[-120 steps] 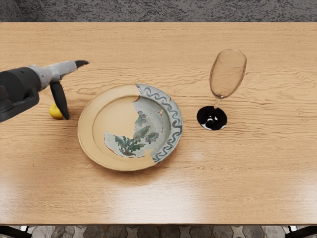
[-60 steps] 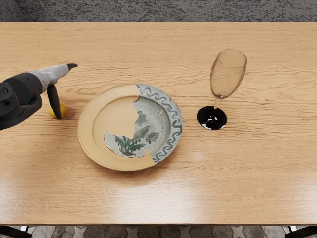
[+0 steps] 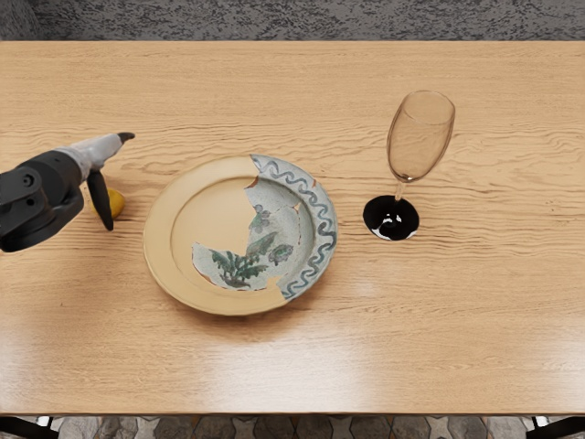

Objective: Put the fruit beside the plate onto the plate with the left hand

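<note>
Well, the fruit (image 3: 115, 202) sits at the left of the frame, on the table (image 3: 457, 320) just beside the plate's left rim and apart from it. It is half hidden behind a dark finger (image 3: 99, 197) of the left hand (image 3: 89, 160). The step in hand looks like the reach and grasp. To do it well, the hand should probably settle lower and bring fingers to both sides of the fruit before closing, since a small round thing may roll off toward the table edge if only nudged. The lift to the plate (image 3: 157, 261) is then a short carry to the right.

The fruit itself shows as a small yellow rounded shape, smooth, with no stem or marking that can be made out; which kind of fruit it is I cannot tell.

The left hand is spread and holds nothing: one finger points up and right, another hangs down in front of the fruit. The plate is tan with a blue-and-green painted part. Well to the right a wine glass (image 3: 419, 137) stands tilted on a black foot.
</note>
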`<state>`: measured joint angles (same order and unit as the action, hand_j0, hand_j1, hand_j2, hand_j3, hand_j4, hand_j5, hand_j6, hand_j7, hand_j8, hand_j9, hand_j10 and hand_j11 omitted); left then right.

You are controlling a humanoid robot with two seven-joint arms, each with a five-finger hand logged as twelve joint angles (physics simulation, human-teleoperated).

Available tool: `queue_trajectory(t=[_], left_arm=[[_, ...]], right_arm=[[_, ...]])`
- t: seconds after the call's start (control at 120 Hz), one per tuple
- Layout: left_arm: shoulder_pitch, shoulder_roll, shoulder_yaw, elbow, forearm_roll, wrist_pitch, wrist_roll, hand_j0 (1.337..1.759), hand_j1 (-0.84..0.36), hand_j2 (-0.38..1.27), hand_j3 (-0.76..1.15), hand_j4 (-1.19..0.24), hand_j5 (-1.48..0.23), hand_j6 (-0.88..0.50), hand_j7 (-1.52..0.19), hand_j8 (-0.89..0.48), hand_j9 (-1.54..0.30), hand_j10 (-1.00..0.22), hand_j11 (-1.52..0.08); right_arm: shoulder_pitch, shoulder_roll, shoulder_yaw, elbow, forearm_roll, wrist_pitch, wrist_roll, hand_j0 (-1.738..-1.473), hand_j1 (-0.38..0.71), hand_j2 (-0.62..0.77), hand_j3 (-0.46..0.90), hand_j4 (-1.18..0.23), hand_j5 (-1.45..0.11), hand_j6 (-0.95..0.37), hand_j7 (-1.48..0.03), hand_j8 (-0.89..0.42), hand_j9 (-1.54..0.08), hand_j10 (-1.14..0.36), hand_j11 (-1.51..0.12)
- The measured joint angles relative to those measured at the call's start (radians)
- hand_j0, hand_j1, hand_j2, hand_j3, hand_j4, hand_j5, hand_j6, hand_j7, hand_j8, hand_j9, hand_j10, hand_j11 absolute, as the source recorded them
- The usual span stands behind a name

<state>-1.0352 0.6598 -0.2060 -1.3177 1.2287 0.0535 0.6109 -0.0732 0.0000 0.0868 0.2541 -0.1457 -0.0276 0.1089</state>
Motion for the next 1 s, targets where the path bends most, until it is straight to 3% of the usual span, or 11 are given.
queue_trajectory(t=[0.183,0.6,1.0], left_arm=[[0.018,-0.045,0.006,0.062,0.002,0.056,0.0,1.658,0.31,0.01,0.0,-0.04,-0.05,-0.04,-0.05,-0.04,-0.05,-0.04,-0.05],[0.046,-0.074,0.007,0.13,0.002,0.069,0.0,1.658,0.14,0.04,0.0,-0.18,-0.23,-0.18,-0.23,-0.18,-0.23,-0.18,-0.23],[0.05,-0.077,0.007,0.144,0.002,0.078,0.0,1.658,0.01,0.06,0.0,-0.29,-0.37,-0.29,-0.37,-0.29,-0.37,-0.29,-0.37]], right_arm=[[0.0,0.0,0.0,0.0,0.0,0.0,0.0,-1.658,-0.33,0.0,0.0,-0.02,-0.02,-0.01,-0.02,-0.01,-0.02,-0.01,-0.02],[0.0,0.0,0.0,0.0,0.0,0.0,0.0,-1.658,-0.33,0.0,0.0,-0.01,-0.02,-0.01,-0.02,-0.01,-0.02,-0.01,-0.02],[0.0,0.0,0.0,0.0,0.0,0.0,0.0,-1.658,-0.33,0.0,0.0,-0.02,-0.02,-0.01,-0.02,-0.01,-0.02,-0.01,-0.02]])
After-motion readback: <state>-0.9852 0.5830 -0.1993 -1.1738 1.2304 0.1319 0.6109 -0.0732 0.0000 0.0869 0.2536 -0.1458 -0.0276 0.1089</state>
